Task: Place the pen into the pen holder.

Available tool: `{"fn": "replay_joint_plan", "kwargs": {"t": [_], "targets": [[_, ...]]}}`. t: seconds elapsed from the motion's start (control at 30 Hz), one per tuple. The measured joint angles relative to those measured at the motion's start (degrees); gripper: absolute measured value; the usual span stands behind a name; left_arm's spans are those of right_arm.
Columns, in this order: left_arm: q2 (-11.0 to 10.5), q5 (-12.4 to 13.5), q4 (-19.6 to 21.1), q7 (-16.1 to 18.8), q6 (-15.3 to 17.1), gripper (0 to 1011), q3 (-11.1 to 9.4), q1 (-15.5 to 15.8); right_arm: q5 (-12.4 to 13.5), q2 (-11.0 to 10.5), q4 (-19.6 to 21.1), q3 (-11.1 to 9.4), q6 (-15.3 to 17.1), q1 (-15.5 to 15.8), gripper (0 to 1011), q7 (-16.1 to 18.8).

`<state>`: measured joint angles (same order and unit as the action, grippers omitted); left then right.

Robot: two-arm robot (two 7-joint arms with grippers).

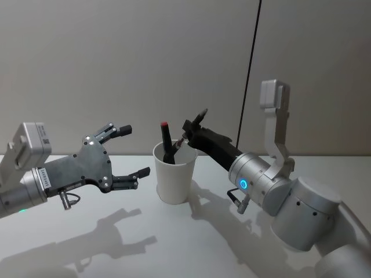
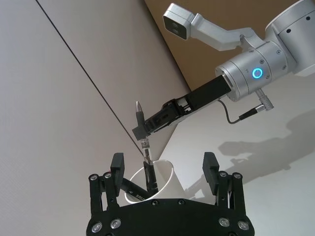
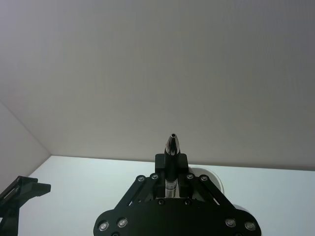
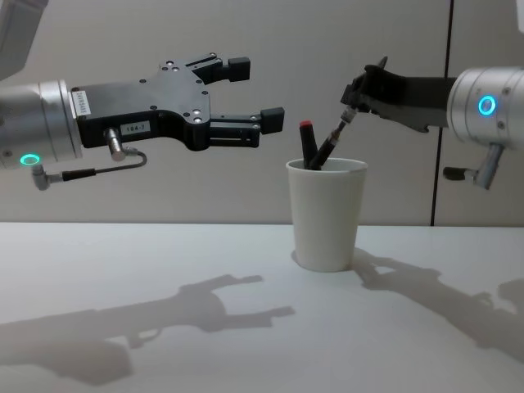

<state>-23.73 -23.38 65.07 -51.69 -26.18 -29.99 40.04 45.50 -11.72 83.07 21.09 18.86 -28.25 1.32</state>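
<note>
- White pen holder (image 1: pixel 174 179) upright on the pale worktop (image 1: pixel 191 243), roughly midway between the two arms; seen also from the chest (image 4: pixel 326 214) and past the left wrist (image 2: pixel 165 179).
- Right claw (image 4: pixel 358 97) up above the holder's rim on its right side, clamped on a slim pen (image 4: pixel 329 141).
- Pen tilted, lower end inside the cup, pointed tip sticking out past the fingers (image 3: pixel 172 142); same pen in the left wrist view (image 2: pixel 146 157).
- Second, thicker dark marker with a red cap (image 1: pixel 166 142) already in the cup, leaning toward the left side of the rim (image 4: pixel 308 144).
- Left claw (image 1: pixel 132 152) hanging left of the holder, level with its rim or a little higher, fingers spread wide and gripping nothing (image 4: pixel 258 92).
- Possibly lettering on the marker's barrel in the left wrist view; too small to read.
</note>
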Motion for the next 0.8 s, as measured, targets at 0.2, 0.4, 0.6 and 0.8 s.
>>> {"fn": "replay_joint_plan", "kwargs": {"t": [0.2, 0.4, 0.6, 0.8], "targets": [[0.00, 0.00, 0.00, 0.00, 0.00, 1002, 0.00, 0.00, -0.05, 0.02, -0.08, 0.15, 0.04, 0.03, 135, 0.04], [0.00, 0.00, 0.00, 0.00, 0.00, 1002, 0.00, 0.00, -0.31, 0.03, -0.28, 0.27, -0.06, 0.02, 134, 0.14], [0.00, 0.00, 0.00, 0.00, 0.00, 1002, 0.00, 0.00, -1.14, 0.14, -1.21, 0.51, -0.99, -0.31, 135, 0.32], [0.00, 0.00, 0.00, 0.00, 0.00, 1002, 0.00, 0.00, -2.22, 0.52, -2.53, 0.87, -1.93, -0.90, 135, 0.47]]}}
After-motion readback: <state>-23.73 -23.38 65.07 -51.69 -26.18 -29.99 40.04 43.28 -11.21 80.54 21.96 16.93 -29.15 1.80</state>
